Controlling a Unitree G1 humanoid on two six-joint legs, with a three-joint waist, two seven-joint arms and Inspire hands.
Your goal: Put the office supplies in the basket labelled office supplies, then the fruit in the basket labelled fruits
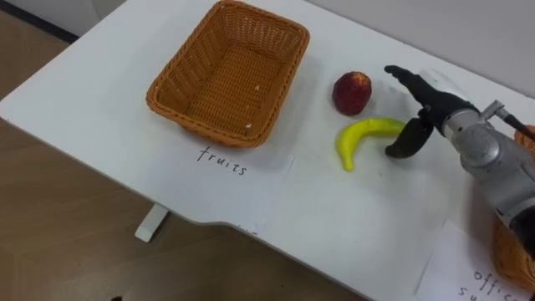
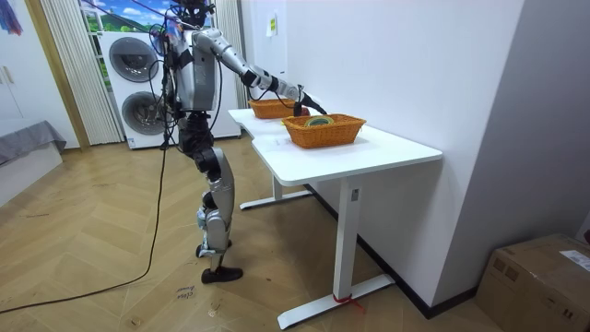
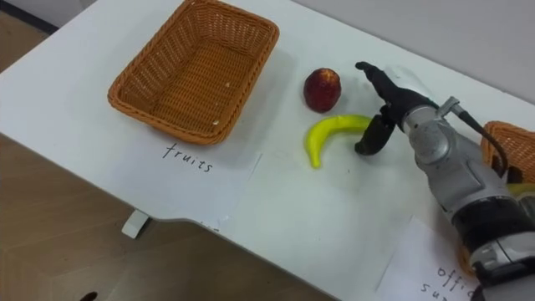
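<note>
The fruits basket stands with no fruit in it at the left of the white table. To its right lie the apple and the banana, whose long axis runs roughly left to right. The right hand, fingers spread apart and holding nothing, sits at the banana's right tip, so the fruit and its basket both lie leftward of it. The office basket is to the right of the hand. The tabletop is smooth and abuts a white wall, and the robot stands on a wood floor.

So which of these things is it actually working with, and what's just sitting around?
Part of the job: banana, apple, empty fruits basket, office-supplies basket, paper labels, the right hand open beside the banana.
Just lying about: washing machines, cardboard box.
</note>
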